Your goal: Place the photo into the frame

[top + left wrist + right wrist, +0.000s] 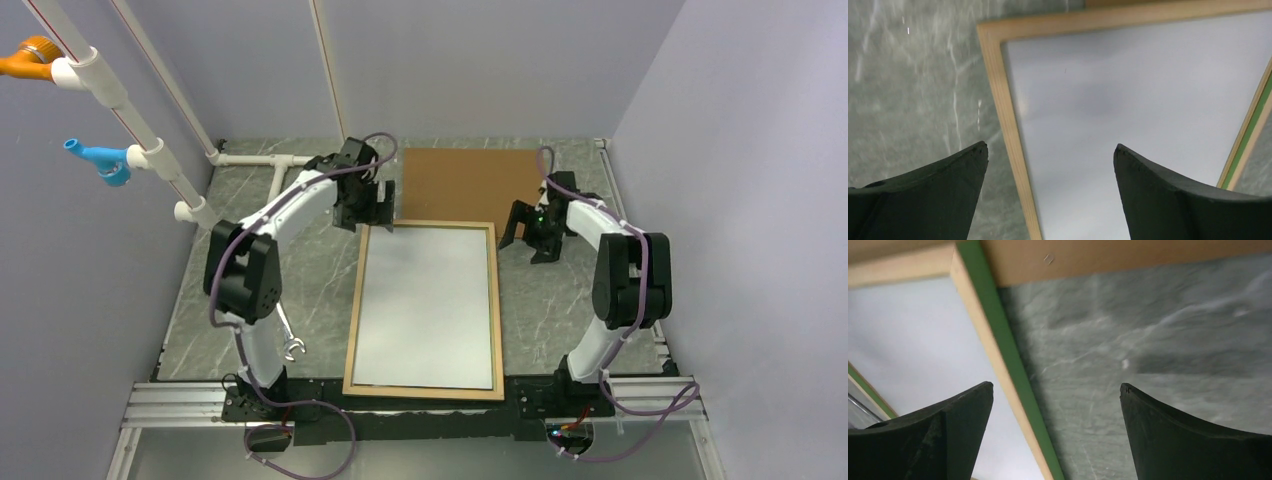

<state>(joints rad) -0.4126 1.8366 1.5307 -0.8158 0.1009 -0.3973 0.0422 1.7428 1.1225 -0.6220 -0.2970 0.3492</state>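
Frame: lies flat at mid-table, tan face up, long axis running near to far. Photo: sits inside that border, plain white back up, apparently already seated, so likely little left but closing it in. Board: lies flat on the far side, its near edge touching or slightly under the frame's far rail; cannot tell which. Left gripper: hangs over the far-left corner, released and wide, holding nothing; from the wrist, straddles the left rail, one finger over table, the other over white photo. Right gripper: hangs by the far-right corner, also spread and empty; from the wrist, straddles the right rail's green outer edge, gap mostly over bare table. Both about equally near the board, which lies just far of the fingers.
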